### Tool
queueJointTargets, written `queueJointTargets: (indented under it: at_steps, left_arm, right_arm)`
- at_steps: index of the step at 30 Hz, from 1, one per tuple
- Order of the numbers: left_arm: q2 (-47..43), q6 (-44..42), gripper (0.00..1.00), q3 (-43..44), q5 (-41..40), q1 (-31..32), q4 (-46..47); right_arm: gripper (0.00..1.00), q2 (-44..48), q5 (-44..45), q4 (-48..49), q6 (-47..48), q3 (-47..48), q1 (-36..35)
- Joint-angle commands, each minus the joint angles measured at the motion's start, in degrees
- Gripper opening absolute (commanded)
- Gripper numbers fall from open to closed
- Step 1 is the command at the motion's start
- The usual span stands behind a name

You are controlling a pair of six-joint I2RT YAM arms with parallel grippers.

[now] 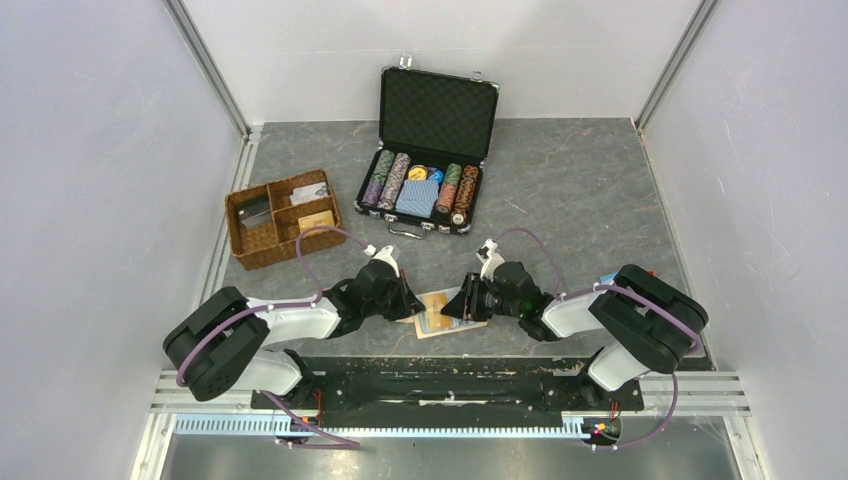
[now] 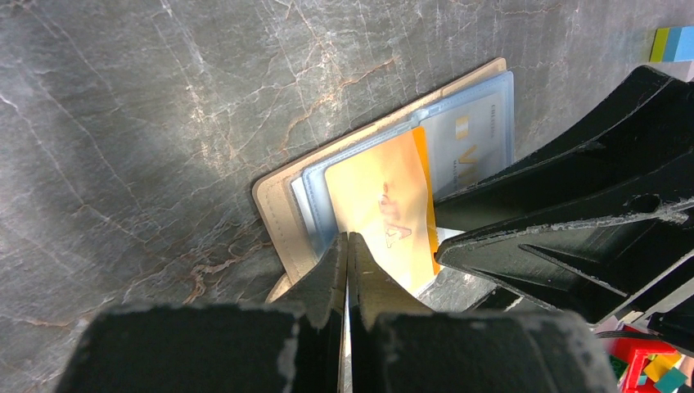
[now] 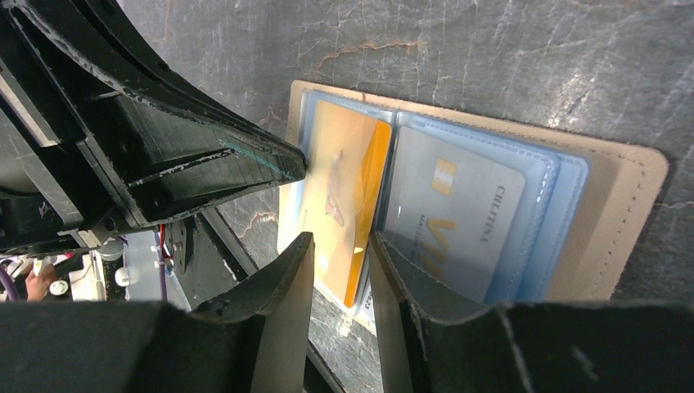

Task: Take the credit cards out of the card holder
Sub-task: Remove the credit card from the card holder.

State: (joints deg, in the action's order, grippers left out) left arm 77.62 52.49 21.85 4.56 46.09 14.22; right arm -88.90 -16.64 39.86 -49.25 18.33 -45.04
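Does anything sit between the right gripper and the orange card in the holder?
Nothing visible does. The right gripper has its open jaws on either side of the orange card, at its protruding end. The left gripper, shut, sits at the card holder beside that card, not between them.

The silver card [image 3: 466, 205], in a clear pocket of the card holder [image 3: 622, 188], carries "CHLITINA" in small dark capitals. Below this are large gold letters beginning "VI", the rest hidden behind the right hand [image 3: 340, 246]. The finer print beside them is unreadable. The gold card [image 3: 344, 180] in the holder's neighbouring pocket shows only a faint emblem.
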Motion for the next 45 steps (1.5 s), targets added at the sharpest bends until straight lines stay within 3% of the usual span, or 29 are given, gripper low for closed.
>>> queueJointTargets:
  at_steps: [1,17,22,34,45]
  left_arm:
    - [1.7,1.5,0.02,-1.7,1.1,0.7,-4.2]
    - [0.8,3.2,0.02,-3.4,3.5,0.7,-0.2]
    - [1.5,3.9,0.02,-3.9,4.4,0.7,1.4]
    - [-2.3,-1.9,0.02,0.4,-3.9,0.4,-12.3]
    - [-3.4,-3.3,0.05,3.4,-2.9,0.4,-13.9]
  right_arm:
    - [0.35,-2.0,5.3,-6.1,2.7,1.0,-0.3]
    - [0.17,-3.6,-0.3,8.5,-0.5,-2.8,0.4]
    - [0.00,-3.5,-1.1,11.4,-1.1,-3.7,0.8]
    - [0.00,4.8,-0.6,6.7,0.8,-8.5,2.5]
    - [0.00,16.2,0.0,-0.5,3.1,-11.7,3.8]
